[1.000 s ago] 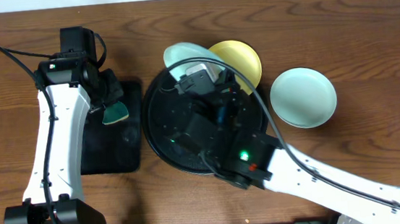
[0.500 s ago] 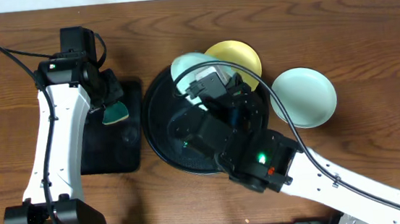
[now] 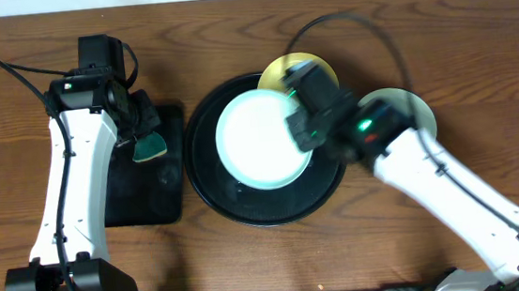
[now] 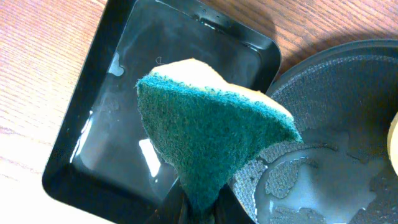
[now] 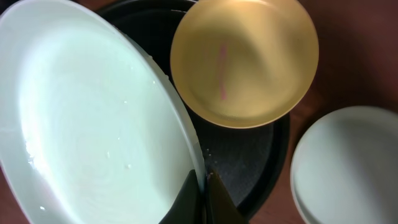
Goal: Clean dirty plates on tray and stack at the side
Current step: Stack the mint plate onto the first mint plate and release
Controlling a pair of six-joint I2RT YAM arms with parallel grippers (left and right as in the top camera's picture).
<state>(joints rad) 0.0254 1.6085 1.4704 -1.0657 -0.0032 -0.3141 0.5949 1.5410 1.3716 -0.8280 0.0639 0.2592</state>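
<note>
My right gripper [image 3: 302, 132] [image 5: 202, 186] is shut on the rim of a pale mint-green plate [image 3: 257, 140] [image 5: 93, 112] and holds it over the round black tray [image 3: 209, 192] [image 5: 249, 165]. A pale yellow plate [image 3: 302, 68] [image 5: 244, 62] sits at the tray's far rim. A second mint-green plate [image 3: 417, 113] [image 5: 348, 165] lies on the table to the right, partly under my right arm. My left gripper [image 3: 144, 137] [image 4: 200, 208] is shut on a green sponge [image 4: 208, 134] [image 3: 150, 148] above the small rectangular tray.
A small black rectangular tray [image 3: 146, 198] [image 4: 93, 162] holding water lies left of the round tray. The round tray's surface is wet in the left wrist view [image 4: 323, 180]. Brown wooden table [image 3: 457, 34] all around.
My right arm swung to the right and pulled the mint-green plate from the tray's far edge over its middle. The left arm has not moved.
</note>
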